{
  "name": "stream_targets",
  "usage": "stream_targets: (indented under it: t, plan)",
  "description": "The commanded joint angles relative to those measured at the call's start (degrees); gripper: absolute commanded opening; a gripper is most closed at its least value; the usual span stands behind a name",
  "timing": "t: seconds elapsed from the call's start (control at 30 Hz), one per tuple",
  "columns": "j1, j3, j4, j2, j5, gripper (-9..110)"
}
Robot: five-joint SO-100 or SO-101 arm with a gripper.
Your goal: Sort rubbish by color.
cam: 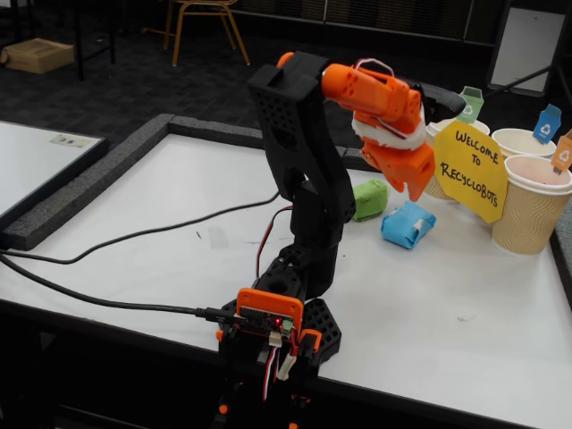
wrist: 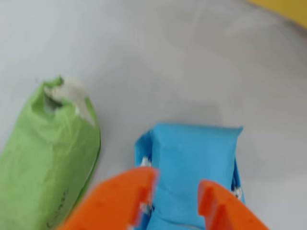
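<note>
I had the gripper (wrist: 175,189) hanging above the blue lump (wrist: 192,167), jaws spread about as wide as the lump and holding nothing. In the fixed view the blue lump (cam: 408,223) lay on the white table (cam: 179,223) just beside the green lump (cam: 369,198), both in front of the ribbed paper cups (cam: 532,206) and the yellow sign (cam: 471,170). I could not find the orange lump in either view. To do this step well, I judged I should drop straight down with one finger on each side of the blue lump and keep clear of the green one. Both looked like soft, creased paper, the blue boxy, the green longer with a torn white tip
</note>
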Motion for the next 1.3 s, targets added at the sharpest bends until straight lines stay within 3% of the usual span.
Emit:
stream_targets:
  t: [0.0,0.23,0.6,0.8,1.27]
  plan:
    - [1.7,-0.3,-4.1,6.0,0.2,8]
    - [3.3,-5.4,-3.9,0.4,0.2,8]
    - [5.5,-17.8,-1.8,-11.7,0.2,20]
    - [4.0,-19.5,-0.4,-13.3,0.2,21]
    - [3.2,-23.6,15.8,-13.2,0.7,19]
